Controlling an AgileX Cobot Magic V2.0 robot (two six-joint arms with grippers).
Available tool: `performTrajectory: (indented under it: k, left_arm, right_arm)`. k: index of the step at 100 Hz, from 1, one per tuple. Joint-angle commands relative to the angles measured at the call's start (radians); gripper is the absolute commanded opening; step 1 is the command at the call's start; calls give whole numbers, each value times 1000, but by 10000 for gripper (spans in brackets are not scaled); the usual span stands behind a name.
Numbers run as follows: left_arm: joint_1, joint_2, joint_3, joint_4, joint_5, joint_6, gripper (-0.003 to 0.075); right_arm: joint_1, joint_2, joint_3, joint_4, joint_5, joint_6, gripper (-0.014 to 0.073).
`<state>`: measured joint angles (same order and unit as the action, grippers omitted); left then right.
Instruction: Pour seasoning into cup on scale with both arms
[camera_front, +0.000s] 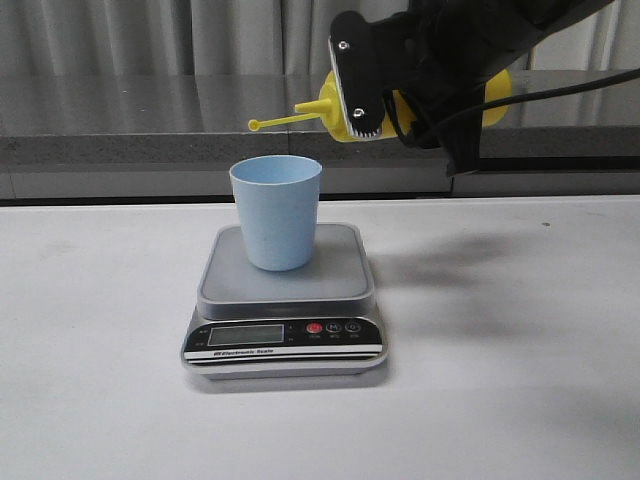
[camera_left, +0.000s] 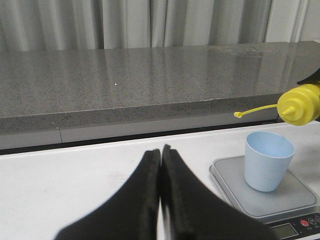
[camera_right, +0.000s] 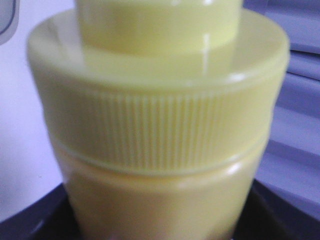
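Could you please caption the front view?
Right hand tips yellow plastic squeeze bottle above light-blue plastic cup on grey scale.

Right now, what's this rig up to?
The right gripper holds the yellow seasoning bottle tipped on its side in the air, up and to the right of the light-blue cup, nozzle pointing left. The cup stands upright on the scale platform and looks empty in the left wrist view. No seasoning is visibly coming out. The left gripper is shut on nothing, off to the left above the table.
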<state>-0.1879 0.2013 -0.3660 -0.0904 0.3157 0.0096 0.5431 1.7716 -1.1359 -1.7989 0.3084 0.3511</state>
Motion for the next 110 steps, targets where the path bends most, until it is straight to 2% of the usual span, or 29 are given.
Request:
performTrajectory:
  k: [1, 41, 51, 84, 94, 110]
  left_arm:
    - [0, 10, -28, -3, -73, 2, -18]
    - [0, 10, -28, -3, -73, 2, -18]
    - [0, 10, -28, -3, -73, 2, -18]
    - [0, 10, -28, -3, -73, 2, -18]
    - [0, 10, -28, -3, -73, 2, -18]
    - [0, 10, -28, -3, -73, 2, -18]
  right_arm:
    - [8, -47, -35, -66, 54, 5, 223]
    - [12, -47, -35, -66, 84, 17, 223]
    - [12, -47, -35, -66, 88, 70, 223]
    - [10, -48, -35, -35, 92, 380, 223]
    - [5, -48, -35, 21, 91, 425, 223]
    - [-12, -50, -35, 139, 78, 427, 223]
